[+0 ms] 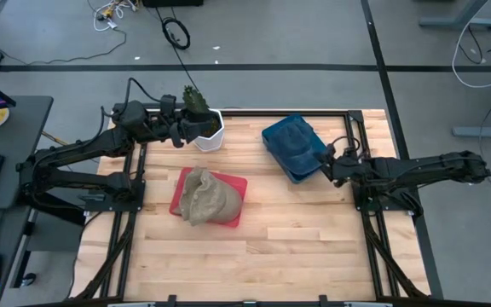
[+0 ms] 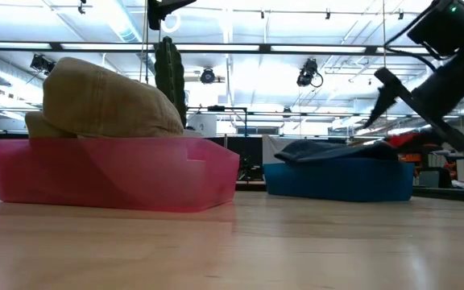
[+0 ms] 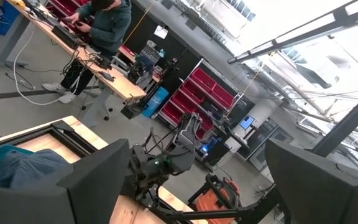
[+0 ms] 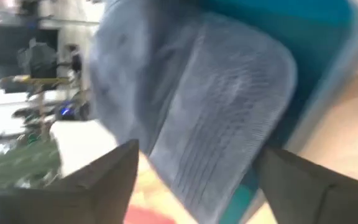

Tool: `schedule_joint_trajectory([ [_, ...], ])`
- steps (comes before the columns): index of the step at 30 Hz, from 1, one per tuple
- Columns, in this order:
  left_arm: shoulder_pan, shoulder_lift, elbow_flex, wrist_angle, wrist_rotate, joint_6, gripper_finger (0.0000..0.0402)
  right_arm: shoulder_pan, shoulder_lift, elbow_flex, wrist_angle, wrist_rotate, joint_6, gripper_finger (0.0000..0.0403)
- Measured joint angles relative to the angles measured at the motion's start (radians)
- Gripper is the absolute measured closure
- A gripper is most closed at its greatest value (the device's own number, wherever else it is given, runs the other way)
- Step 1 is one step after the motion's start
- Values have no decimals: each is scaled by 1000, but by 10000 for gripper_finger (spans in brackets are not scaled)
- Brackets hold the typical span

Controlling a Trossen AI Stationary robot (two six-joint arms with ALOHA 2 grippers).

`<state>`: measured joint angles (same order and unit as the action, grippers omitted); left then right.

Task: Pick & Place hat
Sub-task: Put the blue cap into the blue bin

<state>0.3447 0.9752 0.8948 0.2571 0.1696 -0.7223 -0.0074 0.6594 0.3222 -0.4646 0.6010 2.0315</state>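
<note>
A tan hat [image 1: 205,196] lies crown up in a red tray [image 1: 237,186] at the table's middle; in the low view the tan hat [image 2: 103,97] rises above the red tray [image 2: 111,173]. A blue hat [image 1: 290,141] lies in a blue tray [image 1: 301,175] toward the far right. My right gripper [image 1: 324,162] is open and hovers at the blue tray's right side. In its wrist view the right gripper [image 4: 197,155] faces the blue hat [image 4: 210,106] closely. My left gripper [image 1: 196,128] is open and held aloft at the far edge beside a potted plant [image 1: 203,115].
The white plant pot [image 1: 211,136] stands just far of the red tray, close to the left gripper. A black frame [image 1: 348,112] borders the table. Bare wood [image 1: 262,256] lies near of both trays. A person [image 3: 101,25] works at a bench beyond the table.
</note>
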Motion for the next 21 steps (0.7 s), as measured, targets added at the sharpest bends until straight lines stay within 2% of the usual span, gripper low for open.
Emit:
schedule_joint_trajectory([
  [4,-2,0,0,-2,0,0,22,0,0,1,87,-38,-80,55],
  [8,-2,0,0,-2,0,-6,22,0,-10,2,87,-61,-93,45],
  [18,-2,0,0,-129,0,-93,22,-1,-39,5,134,-56,-106,90],
  [21,-2,0,0,-160,1,-107,22,-1,-49,30,62,-71,-114,108],
])
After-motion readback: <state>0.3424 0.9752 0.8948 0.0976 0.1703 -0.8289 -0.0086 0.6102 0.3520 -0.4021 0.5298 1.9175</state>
